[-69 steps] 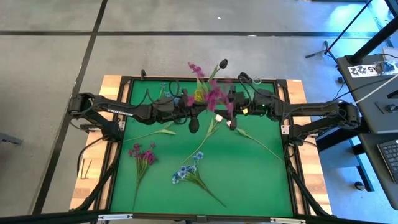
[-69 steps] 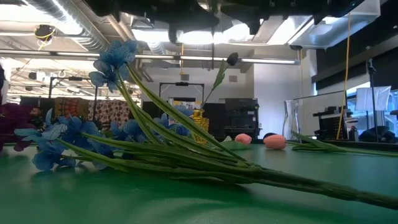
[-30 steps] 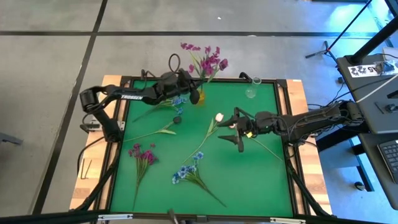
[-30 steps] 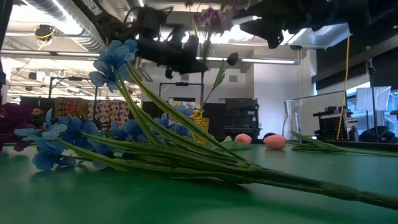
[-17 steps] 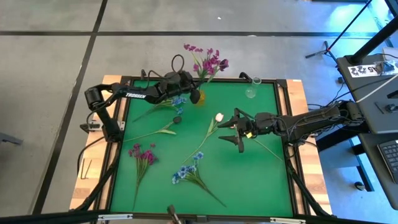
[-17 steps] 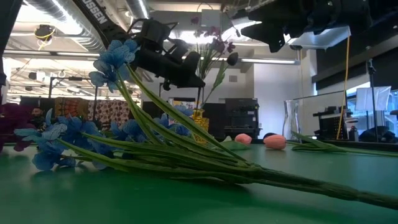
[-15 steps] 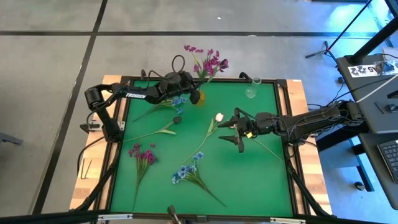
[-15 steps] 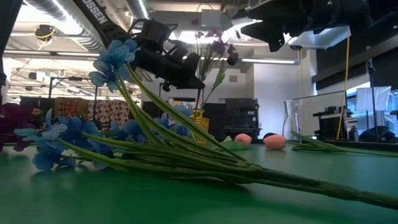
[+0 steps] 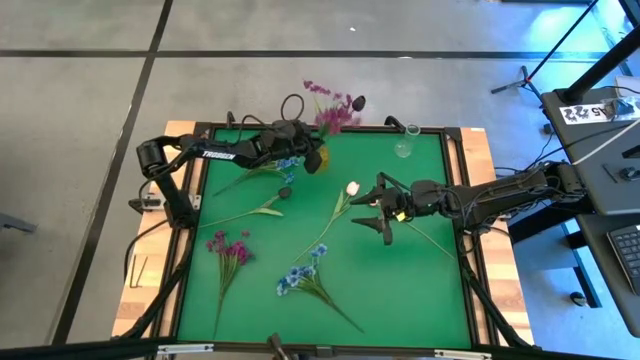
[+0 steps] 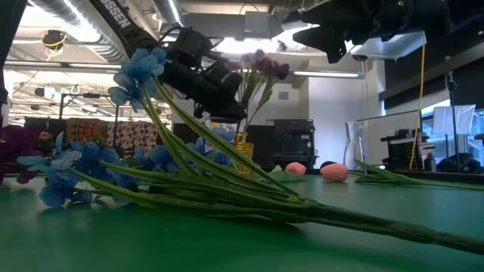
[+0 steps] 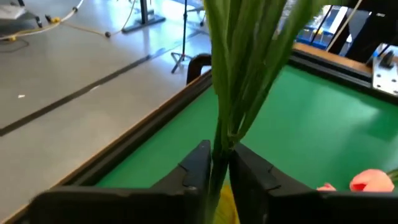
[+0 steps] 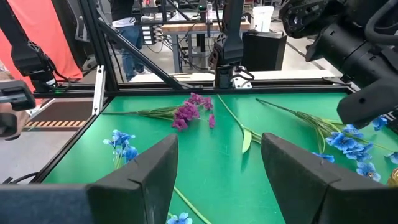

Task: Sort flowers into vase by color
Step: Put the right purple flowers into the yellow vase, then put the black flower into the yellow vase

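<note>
Magenta spray (image 9: 330, 108) stems are being let go by the left gripper (image 11: 217, 168) in the yellow vase (image 9: 318, 157) near the table's far edge; right gripper (image 9: 378, 207) waits with fingers apart.

Grey concrete floor (image 9: 80, 150), ceiling ducts (image 10: 83, 30)

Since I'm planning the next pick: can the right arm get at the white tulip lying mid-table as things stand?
Probably yes. The right gripper hangs open just beside the white tulip, with only bare green mat between them. The left gripper is busy at the table's far edge, letting go of the magenta spray.
</note>
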Motion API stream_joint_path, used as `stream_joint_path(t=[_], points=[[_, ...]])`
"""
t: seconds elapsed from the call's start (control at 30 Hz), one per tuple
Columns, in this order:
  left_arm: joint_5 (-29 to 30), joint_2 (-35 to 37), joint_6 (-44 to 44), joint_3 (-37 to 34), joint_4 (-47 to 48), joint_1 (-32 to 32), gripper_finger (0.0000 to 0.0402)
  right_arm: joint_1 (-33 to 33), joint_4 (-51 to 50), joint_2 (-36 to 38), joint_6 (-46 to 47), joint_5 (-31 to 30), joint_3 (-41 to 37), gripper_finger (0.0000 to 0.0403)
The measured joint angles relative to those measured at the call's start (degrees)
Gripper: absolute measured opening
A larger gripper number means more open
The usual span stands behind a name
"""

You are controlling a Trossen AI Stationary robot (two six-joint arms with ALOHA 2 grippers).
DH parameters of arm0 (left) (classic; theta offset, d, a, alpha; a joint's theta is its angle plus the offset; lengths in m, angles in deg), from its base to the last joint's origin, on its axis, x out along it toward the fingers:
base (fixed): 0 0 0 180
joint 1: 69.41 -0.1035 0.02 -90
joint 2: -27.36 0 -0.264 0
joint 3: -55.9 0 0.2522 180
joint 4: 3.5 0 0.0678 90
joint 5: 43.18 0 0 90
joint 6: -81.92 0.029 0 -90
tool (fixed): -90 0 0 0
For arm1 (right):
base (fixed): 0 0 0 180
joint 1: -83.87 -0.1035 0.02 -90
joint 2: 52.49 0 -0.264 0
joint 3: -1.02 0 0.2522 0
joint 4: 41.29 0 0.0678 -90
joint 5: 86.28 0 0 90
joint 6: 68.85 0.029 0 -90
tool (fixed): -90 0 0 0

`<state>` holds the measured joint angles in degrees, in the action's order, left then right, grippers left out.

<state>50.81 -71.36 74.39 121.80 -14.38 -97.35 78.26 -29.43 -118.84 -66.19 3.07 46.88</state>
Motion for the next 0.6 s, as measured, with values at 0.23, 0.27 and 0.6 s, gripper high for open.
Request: stream_joint_path(t=[0.23,0.27,0.6], points=[[0.0,0.1,0.0,0.0,2.1,0.2,0.012,0.0,0.0,0.0,0.0,0.0,0.0,0.023],[0.0,0.1,0.0,0.0,2.2,0.3,0.0127,0.0,0.0,0.0,0.0,0.0,0.0,0.023],[5.2,9.3,0.6,0.0,13.6,2.1,0.0156,0.0,-0.5,0.0,0.0,0.0,0.0,0.023]])
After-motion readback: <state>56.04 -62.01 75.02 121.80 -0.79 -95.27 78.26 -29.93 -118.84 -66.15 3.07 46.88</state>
